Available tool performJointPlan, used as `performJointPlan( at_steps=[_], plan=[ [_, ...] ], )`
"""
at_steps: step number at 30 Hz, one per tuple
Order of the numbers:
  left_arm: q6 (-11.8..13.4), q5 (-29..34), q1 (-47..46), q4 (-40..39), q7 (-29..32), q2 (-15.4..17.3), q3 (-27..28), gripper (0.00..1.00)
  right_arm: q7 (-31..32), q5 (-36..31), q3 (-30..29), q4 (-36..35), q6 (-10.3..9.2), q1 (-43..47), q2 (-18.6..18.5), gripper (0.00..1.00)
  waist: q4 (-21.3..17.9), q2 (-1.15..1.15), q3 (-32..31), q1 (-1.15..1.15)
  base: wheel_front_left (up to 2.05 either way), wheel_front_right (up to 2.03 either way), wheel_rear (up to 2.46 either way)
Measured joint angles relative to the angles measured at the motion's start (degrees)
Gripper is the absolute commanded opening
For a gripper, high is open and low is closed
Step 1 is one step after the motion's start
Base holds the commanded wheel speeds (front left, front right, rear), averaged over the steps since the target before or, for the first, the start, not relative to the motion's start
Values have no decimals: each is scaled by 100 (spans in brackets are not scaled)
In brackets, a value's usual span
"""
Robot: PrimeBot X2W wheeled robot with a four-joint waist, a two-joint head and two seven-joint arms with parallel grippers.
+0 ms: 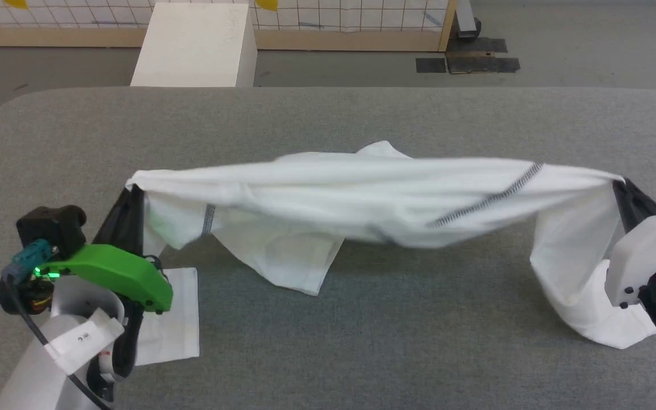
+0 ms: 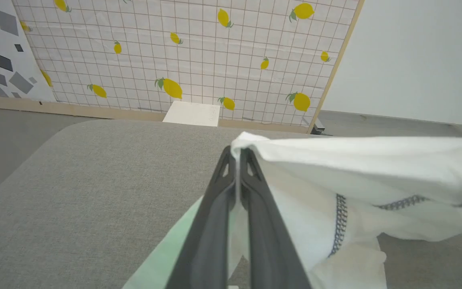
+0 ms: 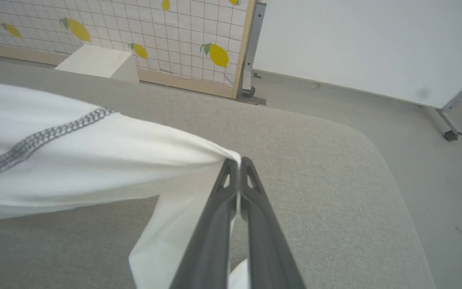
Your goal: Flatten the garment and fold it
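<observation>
The left gripper point(image 2: 237, 151) has its two dark fingers pressed together on a corner of the garment point(image 1: 362, 188). The white cloth bunches at the tips, raised above the table point(image 1: 362, 341) near its left end. The right gripper point(image 3: 237, 161) is likewise clamped, pinching the opposite corner above the table's right end. Between the two grips the garment stretches in a long, slightly sagging band, lifted clear of the table's middle and roughly parallel to its far edge. A dark zigzag seam point(image 1: 490, 198) slants across the band right of the table's centre, and a shorter stitched line point(image 1: 208, 219) shows close to the left grip. Looser parts droop below the band. One fold hangs down left of the table's centre, though whether it touches the table is hard to tell. A flat piece lies on the table under the left arm, and a sleeve-like length falls from the right grip and curls on the table's right side. Beyond the table's far edge a white box point(image 1: 197, 45) stands on the floor — and behind it is a screen point(image 2: 175, 52) printed with lemons on a grid.
</observation>
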Motion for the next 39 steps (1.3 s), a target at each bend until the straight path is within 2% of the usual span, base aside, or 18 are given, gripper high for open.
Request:
performJointPlan(
  at_steps=[5,11,21,22,23,27,32,36,39],
  plan=[
    [-18,-123,170,68,-12,-243,-174,0,138,170,-168,776,0,2,20,0,24,0,130,0,0,0,0],
    [-202,-276,350,425,-140,-487,-399,0,-23,412,-89,1517,0,-122,82,0,97,0,388,0,0,0,0],
    [-240,-155,-127,659,-509,-606,-402,0,-1027,234,67,2596,0,-1926,116,0,217,0,878,0,0,0,0],
    [-215,-129,-226,695,-552,-623,-394,0,-1109,198,125,2759,0,-2131,119,37,236,0,933,0,0,0,0],
    [-192,-104,-313,733,-567,-636,-391,0,-1166,188,200,2929,0,-2321,126,100,255,0,988,0,0,0,0],
    [-148,12,-488,845,-619,-706,-408,0,-1318,190,595,3444,0,-2780,154,100,325,0,1160,1,0,0,0],
    [-146,12,-490,1032,-717,-800,-444,0,-1263,382,990,3551,0,-2773,101,100,398,0,1126,1,0,0,0],
    [-141,-11,-367,1123,-759,-808,-431,0,-1207,591,1306,2987,0,-2205,-169,100,398,0,947,0,0,0,0],
    [-141,-64,-215,1144,-766,-800,-415,0,-1209,677,1460,2256,0,-1505,-409,100,369,0,778,0,0,0,0]
  ],
)
